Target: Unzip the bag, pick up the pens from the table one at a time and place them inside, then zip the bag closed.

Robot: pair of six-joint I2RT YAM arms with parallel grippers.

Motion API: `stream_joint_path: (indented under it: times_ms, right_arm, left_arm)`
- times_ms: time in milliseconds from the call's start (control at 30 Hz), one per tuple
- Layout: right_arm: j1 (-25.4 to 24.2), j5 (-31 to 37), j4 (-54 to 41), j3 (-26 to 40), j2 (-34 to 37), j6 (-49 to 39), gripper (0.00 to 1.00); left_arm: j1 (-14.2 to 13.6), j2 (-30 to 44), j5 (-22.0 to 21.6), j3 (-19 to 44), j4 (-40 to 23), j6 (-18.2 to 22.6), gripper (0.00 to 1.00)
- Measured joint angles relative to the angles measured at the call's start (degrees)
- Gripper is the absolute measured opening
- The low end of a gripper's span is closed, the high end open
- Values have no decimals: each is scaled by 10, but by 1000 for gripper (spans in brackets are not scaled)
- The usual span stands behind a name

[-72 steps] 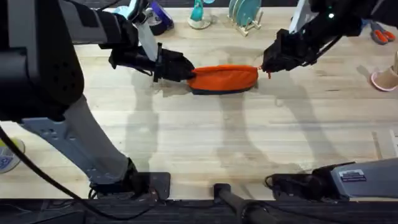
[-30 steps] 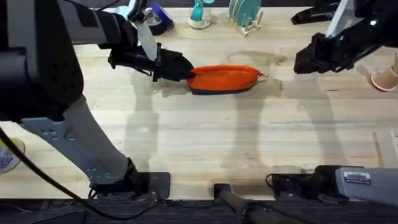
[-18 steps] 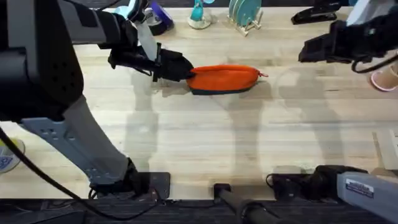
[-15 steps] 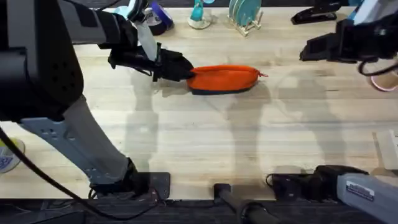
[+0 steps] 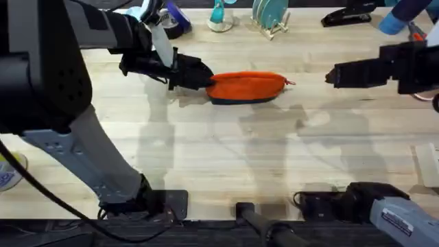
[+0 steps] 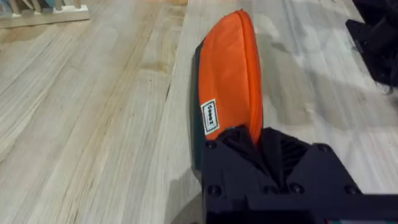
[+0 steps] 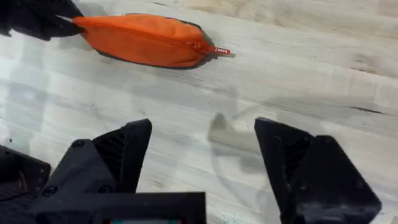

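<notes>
The orange bag [image 5: 247,86] lies at the table's [image 5: 219,158] far middle, its zipper shut and the red pull tab [image 5: 291,83] sticking out at its right end. My left gripper [image 5: 204,77] is shut on the bag's left end; in the left wrist view the black fingers [image 6: 292,155] clamp the orange fabric [image 6: 227,74]. My right gripper [image 5: 333,75] hovers open to the right of the bag, apart from it. In the right wrist view its gripper [image 7: 202,146] holds nothing, and the bag [image 7: 143,40] lies beyond with its pull tab [image 7: 217,50]. The pens are out of view.
A black stapler [image 5: 350,15] lies at the far right edge. A dish rack [image 5: 269,15] and a teal object [image 5: 219,17] stand along the back. A pink cup [image 5: 425,86] sits at the right edge. Bare wood stretches in front of the bag.
My right gripper has left the bag's zipper end, swung off to the right, then come back part way. The left gripper and the bag have stayed put.
</notes>
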Motion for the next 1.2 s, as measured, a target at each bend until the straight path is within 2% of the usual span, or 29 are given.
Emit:
stream_joint_path:
  times_ms: [67,100,233,267,300,500,733,867,1067,1200]
  right_arm:
    - [0,0,-4,0,-8,-1,994]
    - [0,0,-6,0,-11,-1,995]
    - [0,-1,-8,0,-16,-3,996]
    - [0,-1,-8,0,-15,-4,996]
    - [0,-1,-8,0,-15,-4,996]
    - [0,-1,-8,0,-15,-5,996]
    - [0,-1,-8,0,-15,-5,996]
    - [0,-1,-5,0,-15,-5,996]
    - [0,-1,-4,0,-15,-5,996]
    - [0,-1,-4,0,-15,-5,996]
  left_arm:
    - [0,0,0,0,0,0,56]
    - [0,0,0,0,0,-3,138]
    - [6,0,-2,0,0,-4,761]
    - [7,0,-2,0,0,-4,897]
    - [9,0,-2,0,0,-6,969]
    - [10,0,-2,0,0,-16,995]
    - [12,0,-3,5,-6,-67,997]
    - [18,0,-9,41,-48,-93,997]
    - [20,-13,-72,101,-115,-110,998]
    - [20,-57,-115,113,-125,-132,998]
